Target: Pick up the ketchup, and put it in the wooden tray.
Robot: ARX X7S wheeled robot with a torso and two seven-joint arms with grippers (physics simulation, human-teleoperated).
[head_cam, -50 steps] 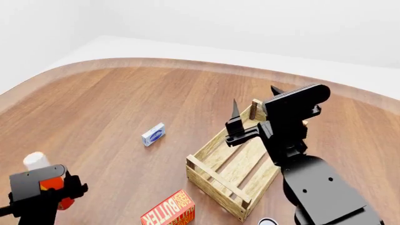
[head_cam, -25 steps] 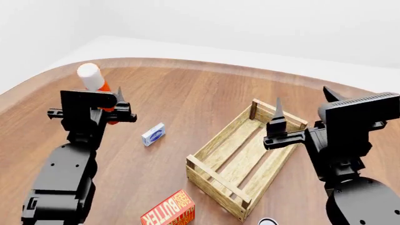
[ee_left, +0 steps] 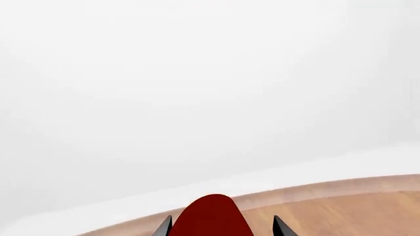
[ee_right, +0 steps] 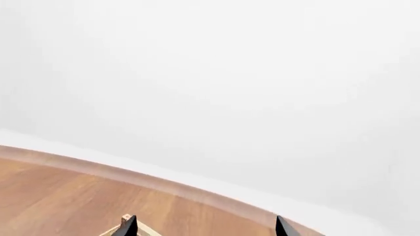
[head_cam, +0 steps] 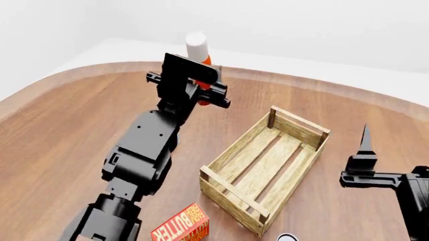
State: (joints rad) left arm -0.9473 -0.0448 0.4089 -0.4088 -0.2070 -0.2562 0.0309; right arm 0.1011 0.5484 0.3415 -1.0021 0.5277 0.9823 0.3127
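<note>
- Now the left gripper (head_cam: 201, 89) is clenching the ketchup (head_cam: 198, 50), holding it cap-up above the table (head_cam: 80, 115), beyond the tray (head_cam: 234, 193).
- It is mid-carry, I reckon; next it needs moving over the tray, then lowering.
- The right gripper (head_cam: 365, 163) is hanging unclenched, carrying nothing.

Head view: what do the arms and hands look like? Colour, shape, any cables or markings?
Both arms are matte black, built of blocky faceted links. The left hand has a boxy black housing; the right hand carries thin, pointed black fingers. No cables or markings are visible.
</note>
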